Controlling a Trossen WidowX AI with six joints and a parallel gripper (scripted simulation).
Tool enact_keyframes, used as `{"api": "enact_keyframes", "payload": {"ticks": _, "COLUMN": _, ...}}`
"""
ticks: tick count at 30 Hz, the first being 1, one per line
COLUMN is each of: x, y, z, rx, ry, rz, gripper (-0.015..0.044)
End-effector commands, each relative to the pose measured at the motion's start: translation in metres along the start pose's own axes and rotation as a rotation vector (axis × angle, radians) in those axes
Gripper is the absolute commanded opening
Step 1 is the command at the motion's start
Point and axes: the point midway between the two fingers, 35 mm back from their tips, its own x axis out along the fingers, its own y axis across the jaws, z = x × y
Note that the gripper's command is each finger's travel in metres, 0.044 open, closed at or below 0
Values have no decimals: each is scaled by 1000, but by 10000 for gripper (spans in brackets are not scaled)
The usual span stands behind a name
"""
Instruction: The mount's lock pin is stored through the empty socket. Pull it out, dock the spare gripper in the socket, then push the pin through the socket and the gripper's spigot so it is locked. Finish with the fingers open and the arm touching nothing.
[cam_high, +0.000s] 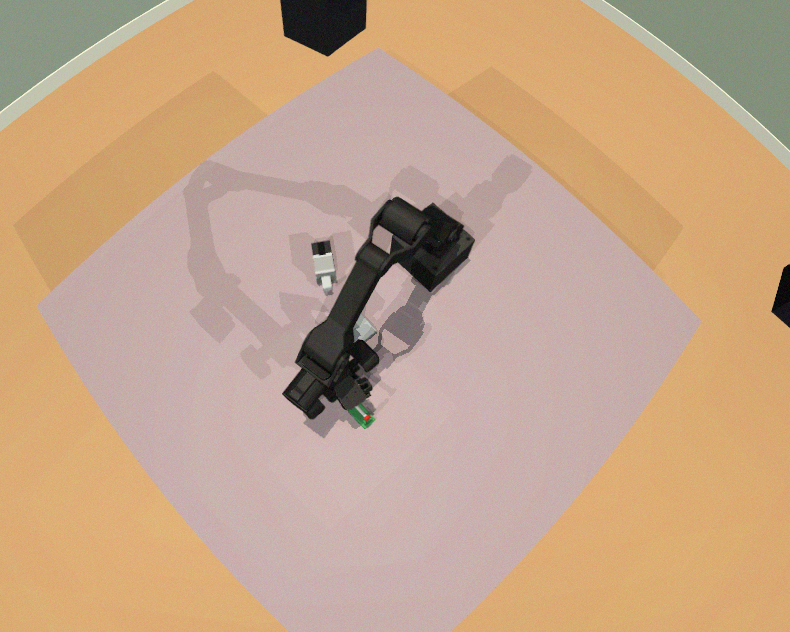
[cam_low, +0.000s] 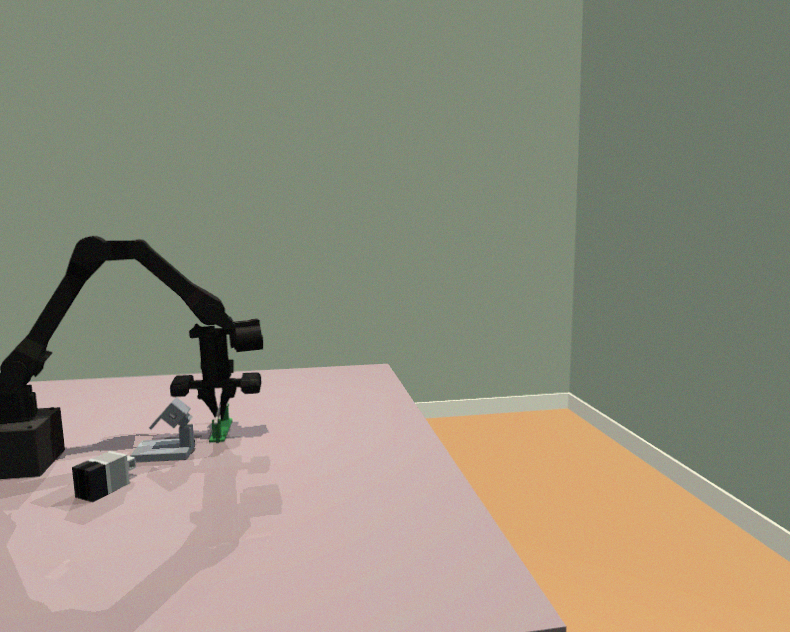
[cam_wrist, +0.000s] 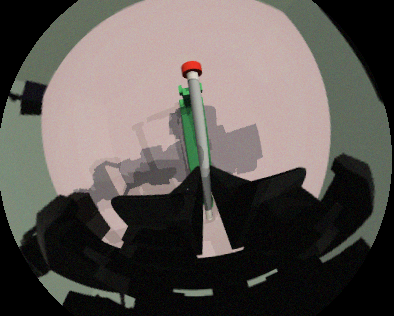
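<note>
Wrist view confirms the gripper (cam_high: 355, 398) (cam_low: 219, 416) (cam_wrist: 202, 169) closed down narrow on the lock pin (cam_high: 361, 411) (cam_wrist: 198, 120) — fingers pinching the grey shaft, red head (cam_high: 366, 417) (cam_wrist: 191, 68) extending outward from the fingertips. The pin is out of the mount (cam_high: 364, 328) (cam_low: 174, 454), and is held on the side of the mount away from the arm's base (cam_high: 431, 273) (cam_low: 32, 441). A green cradle (cam_high: 355, 417) (cam_low: 220, 433) (cam_wrist: 189, 135) stands on the table (cam_high: 527, 395) (cam_low: 395, 527) (cam_wrist: 100, 75) near the mount, on that same side. The pin lies over the cradle and roughly along its length; whether the two touch cannot be determined from these angles.

Spare gripper: undocked. Its white and black body (cam_high: 323, 264) (cam_low: 117, 471) rests on the table beside the mount, apart from it, with the pale spigot (cam_high: 326, 284) (cam_low: 131, 462) projecting from one end. The mount's tilted socket block (cam_low: 174, 413) stands raised above its flat base. In the top view the arm (cam_high: 352, 296) (cam_low: 171, 273) passes over the mount and hides part of it — the exterior view appears to show the socket without a gripper in it, though the detail is small.
</note>
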Motion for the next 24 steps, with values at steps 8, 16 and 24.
{"api": "enact_keyframes", "payload": {"ticks": 8, "x": 15, "y": 2, "z": -3, "rx": -1, "ry": 0, "rz": -1, "gripper": 0}}
{"api": "enact_keyframes", "payload": {"ticks": 16, "x": 17, "y": 3, "z": -3, "rx": -3, "ry": -1, "rz": -4, "gripper": 0}}
{"api": "enact_keyframes", "payload": {"ticks": 24, "x": 17, "y": 3, "z": -3, "rx": -3, "ry": -1, "rz": -4, "gripper": 0}}
